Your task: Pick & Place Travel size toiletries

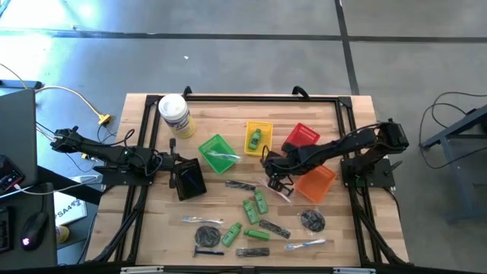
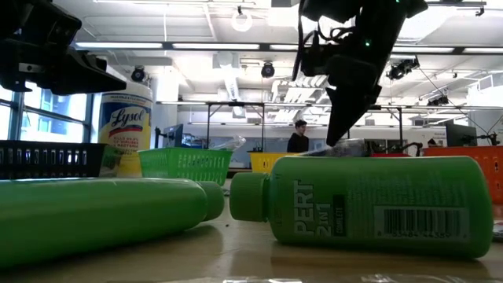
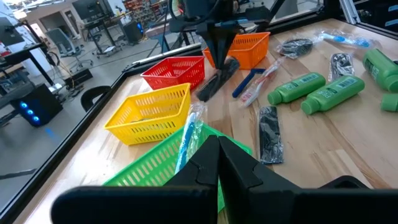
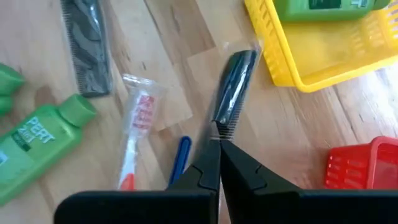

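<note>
You have five mesh baskets on the table: a black one (image 1: 188, 182) by the left arm, a green one (image 1: 218, 154), a yellow one (image 1: 258, 137), a red one (image 1: 302, 137) and an orange one (image 1: 316, 183). One bright green bottle (image 1: 256, 138) lies in the yellow basket, and a clear-wrapped piece with a blue stripe (image 3: 186, 138) rests in the green basket. Loose on the boards you can count about five more small green bottles (image 1: 255, 207), two round dark grey discs (image 1: 312, 220), a blue-handled razor (image 1: 206, 252), a few dark slim combs in clear wrap and some silvery wrapped pieces.

Your right gripper (image 4: 217, 140) is pinched together on the end of a black comb in a clear sleeve (image 4: 233, 87), which is held up above the wood just beside the yellow basket, with a wrapped red-and-white toothbrush (image 4: 135, 138) and a blue handle (image 4: 180, 158) near it. Your left gripper (image 3: 219, 143) has its fingers closed on nothing, and hovers over the black basket.

The bottles are glossy green with white "PERT 2 in 1" lettering and a barcode label.

The surface is a pale wooden plank table (image 1: 342, 243) framed in black rails, with a big white-lidded yellowish Lysol jar (image 1: 175, 115) standing at its far left corner. Beyond it you see a grey concrete floor, workbenches, ceiling lights and a person (image 2: 298, 137) standing far off
</note>
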Action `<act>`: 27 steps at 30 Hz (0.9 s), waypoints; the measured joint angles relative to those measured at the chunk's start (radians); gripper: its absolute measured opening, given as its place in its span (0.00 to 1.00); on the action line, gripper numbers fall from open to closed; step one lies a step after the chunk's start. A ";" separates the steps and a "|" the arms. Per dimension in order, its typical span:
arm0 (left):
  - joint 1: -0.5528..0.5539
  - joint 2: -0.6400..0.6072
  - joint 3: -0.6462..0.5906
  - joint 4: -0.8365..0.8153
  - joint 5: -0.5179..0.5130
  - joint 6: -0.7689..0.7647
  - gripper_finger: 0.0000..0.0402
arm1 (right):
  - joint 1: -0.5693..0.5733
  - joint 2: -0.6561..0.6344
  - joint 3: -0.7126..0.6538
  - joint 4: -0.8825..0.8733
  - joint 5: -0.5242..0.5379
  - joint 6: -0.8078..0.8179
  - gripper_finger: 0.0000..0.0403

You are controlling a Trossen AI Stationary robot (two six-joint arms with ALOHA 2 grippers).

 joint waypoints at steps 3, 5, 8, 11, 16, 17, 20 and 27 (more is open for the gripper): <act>0.000 0.000 0.000 0.000 0.000 0.000 0.00 | 0.009 0.000 0.011 -0.021 0.002 0.001 0.01; 0.000 0.000 0.000 0.000 0.000 0.000 0.00 | 0.016 0.000 0.019 -0.027 0.003 0.002 0.01; 0.000 0.000 0.000 0.000 0.000 0.000 0.00 | 0.026 -0.001 0.034 -0.051 0.006 0.015 0.01; 0.000 0.000 0.000 0.000 0.000 0.000 0.00 | 0.040 -0.001 0.051 -0.097 0.044 0.023 0.01; 0.000 0.000 0.000 0.000 0.000 0.000 0.00 | 0.057 -0.001 0.075 -0.133 0.061 0.031 0.01; 0.000 0.000 0.000 0.000 0.000 0.000 0.00 | 0.062 -0.001 0.083 -0.144 0.067 0.035 0.01; 0.000 0.000 0.000 0.000 -0.001 0.000 0.00 | 0.081 -0.003 0.106 -0.201 0.085 0.055 0.01; 0.000 0.000 0.000 0.000 -0.001 0.000 0.00 | 0.131 -0.070 0.108 -0.198 0.091 0.057 0.01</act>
